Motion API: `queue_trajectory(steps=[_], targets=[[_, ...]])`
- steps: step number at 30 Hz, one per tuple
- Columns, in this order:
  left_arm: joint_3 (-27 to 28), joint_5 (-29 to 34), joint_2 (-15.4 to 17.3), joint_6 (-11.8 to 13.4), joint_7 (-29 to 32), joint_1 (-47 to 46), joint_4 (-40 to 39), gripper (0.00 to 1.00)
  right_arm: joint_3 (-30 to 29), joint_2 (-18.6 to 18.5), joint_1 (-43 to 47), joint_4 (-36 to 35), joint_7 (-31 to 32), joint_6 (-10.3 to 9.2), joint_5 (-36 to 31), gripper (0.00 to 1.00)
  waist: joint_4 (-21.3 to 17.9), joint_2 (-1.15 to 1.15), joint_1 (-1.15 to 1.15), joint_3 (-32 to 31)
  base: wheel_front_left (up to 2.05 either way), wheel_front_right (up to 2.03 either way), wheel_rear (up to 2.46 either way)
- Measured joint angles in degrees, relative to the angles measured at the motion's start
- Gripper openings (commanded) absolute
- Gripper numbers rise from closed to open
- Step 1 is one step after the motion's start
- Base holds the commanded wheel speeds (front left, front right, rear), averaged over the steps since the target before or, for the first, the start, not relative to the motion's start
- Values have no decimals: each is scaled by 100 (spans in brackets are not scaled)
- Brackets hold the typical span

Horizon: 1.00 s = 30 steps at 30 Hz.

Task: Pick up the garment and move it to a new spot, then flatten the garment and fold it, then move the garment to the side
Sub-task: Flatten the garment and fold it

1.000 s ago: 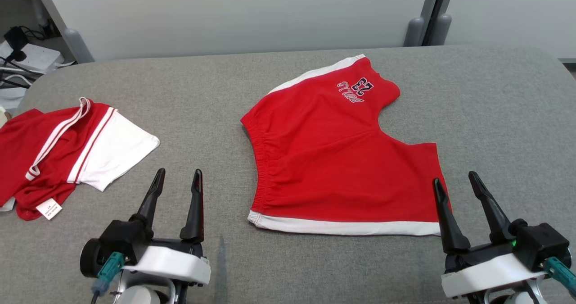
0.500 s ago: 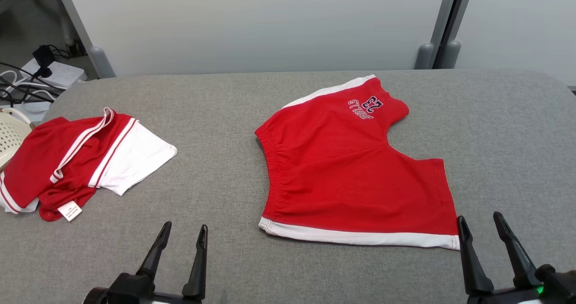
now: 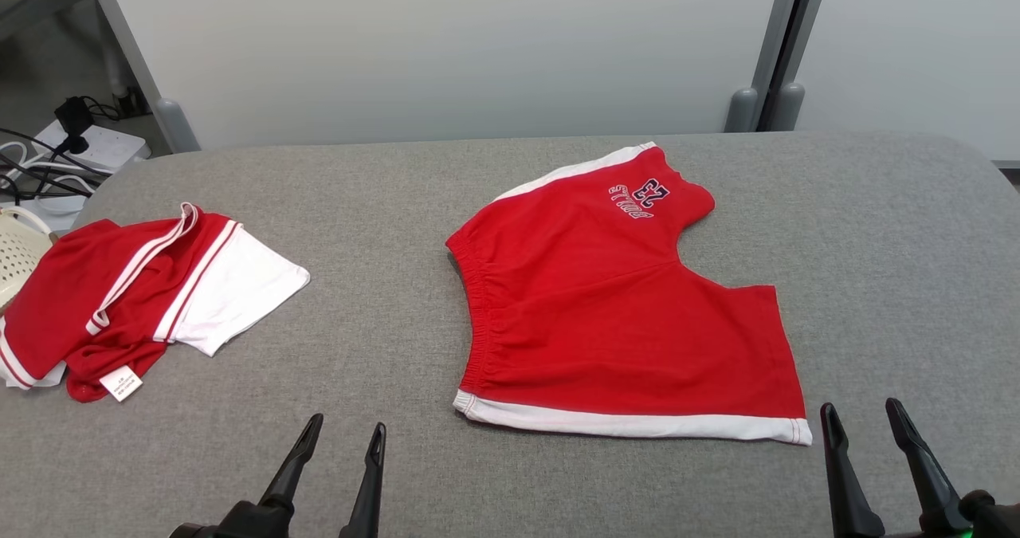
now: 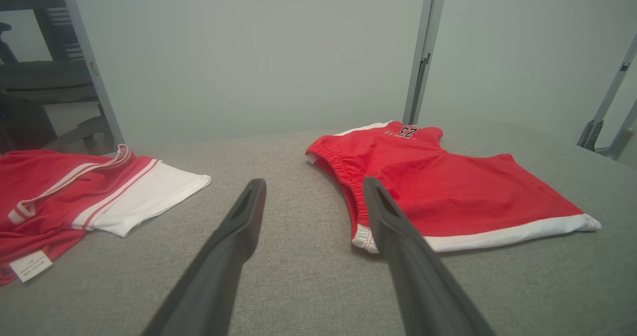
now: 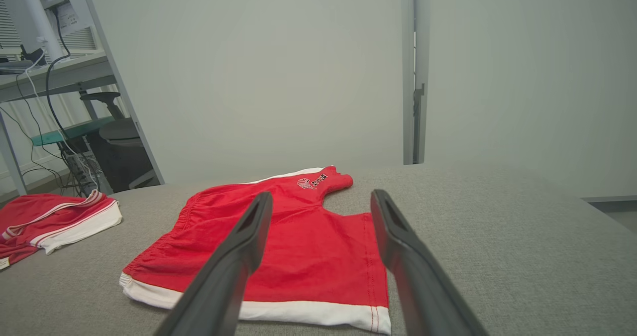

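The garment (image 3: 621, 307), red shorts with white side stripes and a "23" print, lies spread flat right of centre on the grey table (image 3: 398, 203); the left wrist view (image 4: 448, 186) and right wrist view (image 5: 298, 246) show it too. My left gripper (image 3: 344, 433) stands open near the front edge, left of the shorts' waistband, touching nothing. My right gripper (image 3: 865, 414) is open just off the near right corner of the shorts, apart from the cloth. Both grippers' fingers also rise in their own views, left (image 4: 311, 189) and right (image 5: 321, 200), with nothing between them.
A second red and white garment (image 3: 135, 283) lies crumpled at the table's left end, with a white label showing. A cream basket (image 3: 16, 255) and a power strip with cables (image 3: 72, 147) sit beyond the left edge. Pale partition panels (image 3: 446, 44) stand behind the table.
The head camera has tilted up, so the whole scene sits lower in the picture and both grippers show less. The shorts lie as before. Both grippers stay open.
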Motion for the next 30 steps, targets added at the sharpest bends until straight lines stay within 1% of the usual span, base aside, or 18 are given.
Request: queue_trajectory(steps=[8,12,16,22,30], targets=[[-36,53,0,-2,0,-2,102,100,57,16,37,0,0,0,2,100,-4,0,0,16,0,0,0],[-55,81,-1,-70,0,-10,164,100,70,14,37,-1,0,0,2,100,-5,0,0,39,0,0,0],[-131,-71,0,-155,0,-164,455,100,119,-8,34,-11,0,0,4,100,-37,0,0,123,0,0,0],[-380,-75,-7,-297,1,-800,1236,100,203,-83,-33,-59,0,0,23,100,-99,0,0,403,0,0,0],[-694,-79,-8,-347,1,-1933,2524,100,256,-145,-430,-138,0,0,65,100,-267,0,0,879,0,0,0]])
